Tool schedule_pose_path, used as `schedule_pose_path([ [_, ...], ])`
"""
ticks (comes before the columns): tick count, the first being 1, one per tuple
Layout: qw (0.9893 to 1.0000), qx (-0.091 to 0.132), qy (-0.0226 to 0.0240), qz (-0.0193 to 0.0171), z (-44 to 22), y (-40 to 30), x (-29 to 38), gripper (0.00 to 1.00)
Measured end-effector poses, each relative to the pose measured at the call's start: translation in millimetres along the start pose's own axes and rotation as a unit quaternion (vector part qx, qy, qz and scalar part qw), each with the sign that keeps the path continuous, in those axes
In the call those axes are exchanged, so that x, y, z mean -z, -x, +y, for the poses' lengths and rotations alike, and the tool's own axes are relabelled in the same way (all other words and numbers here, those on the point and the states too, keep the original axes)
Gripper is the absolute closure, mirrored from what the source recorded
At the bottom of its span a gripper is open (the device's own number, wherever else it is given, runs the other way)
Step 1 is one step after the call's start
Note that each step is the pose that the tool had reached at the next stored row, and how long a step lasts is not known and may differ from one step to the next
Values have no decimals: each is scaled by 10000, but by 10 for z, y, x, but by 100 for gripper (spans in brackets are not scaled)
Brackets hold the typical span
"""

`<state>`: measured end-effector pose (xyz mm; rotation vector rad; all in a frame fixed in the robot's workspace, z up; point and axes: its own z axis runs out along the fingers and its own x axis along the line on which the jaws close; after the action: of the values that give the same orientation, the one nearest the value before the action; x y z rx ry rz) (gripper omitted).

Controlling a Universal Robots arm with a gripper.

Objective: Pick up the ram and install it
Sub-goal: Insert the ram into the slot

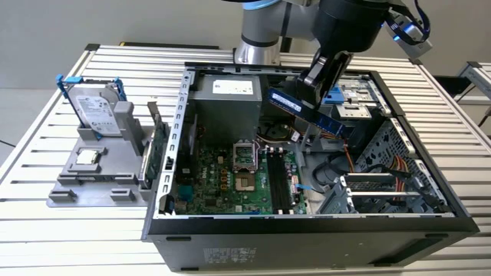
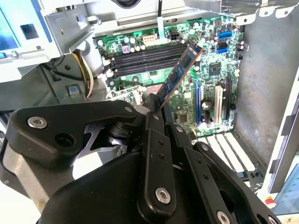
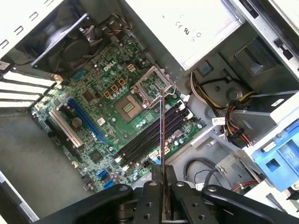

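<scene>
Hovering over an open computer case, the gripper has its fingers closed tightly on the ram, a long, thin, dark blue-green stick. The ram is held in the air, tilted, with its lower end toward the exterior view's right. In both wrist views the ram juts out past the black fingertips, above the green motherboard and its row of black memory slots. Outside the case, toward the exterior view's left, a silver hard drive stands upright in a grey holder on the slatted table.
</scene>
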<state>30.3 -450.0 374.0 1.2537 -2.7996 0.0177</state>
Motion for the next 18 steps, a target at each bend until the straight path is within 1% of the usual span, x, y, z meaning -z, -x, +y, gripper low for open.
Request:
schedule_pose_path([
  [8, 9997, -227, 16, -4, -20, 18, 2, 100],
  [18, 9987, -505, 36, -10, -44, 39, 4, 100],
])
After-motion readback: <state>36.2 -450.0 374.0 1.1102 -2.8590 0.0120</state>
